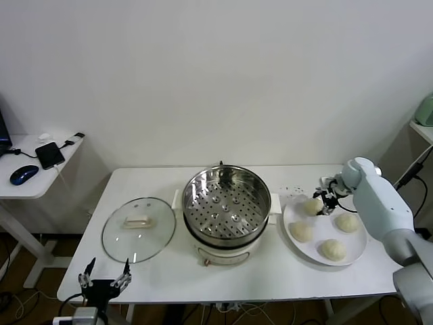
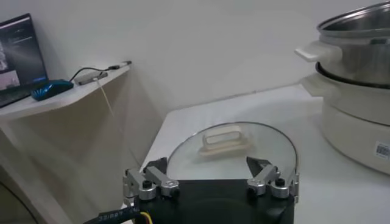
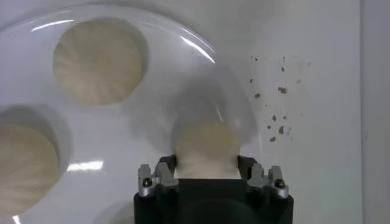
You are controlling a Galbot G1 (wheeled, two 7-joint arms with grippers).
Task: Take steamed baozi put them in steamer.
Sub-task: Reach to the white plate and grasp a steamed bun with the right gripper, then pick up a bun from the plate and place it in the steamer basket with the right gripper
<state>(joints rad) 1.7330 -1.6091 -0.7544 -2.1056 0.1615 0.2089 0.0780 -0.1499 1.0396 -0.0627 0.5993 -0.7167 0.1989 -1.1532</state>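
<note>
White tabletop (image 1: 284, 274) spreads out before me against a plain pale wall, and nearest on my left side my left gripper (image 1: 103, 281) hangs just off the front edge with its fingers spread wide, holding nothing. Just beyond it the glass lid (image 1: 139, 229) lies flat on the table, its cream handle facing up. Past the middle of the table stands the steamer (image 1: 226, 211), a shiny steel pot on a cream-white base; its perforated tray is bare, with no bun in it. To its right, close beside it but apart, sits the flat white plate (image 1: 354, 254), which carries all four steamed baozi (image 1: 332, 250). My right gripper (image 1: 323, 200) is down at the far-left bun on that plate, and in the right wrist view my fingers (image 3: 163, 176) sit on either side of that bun, closing but not yet gripping it while it rests on the plate. A scatter of dark specks (image 3: 274, 115) marks the table just beyond the plate's rim. Far off to the left, a side desk (image 1: 13, 193) holds a blue mouse (image 1: 24, 174) and a dark phone (image 1: 49, 154) with its cable.
</note>
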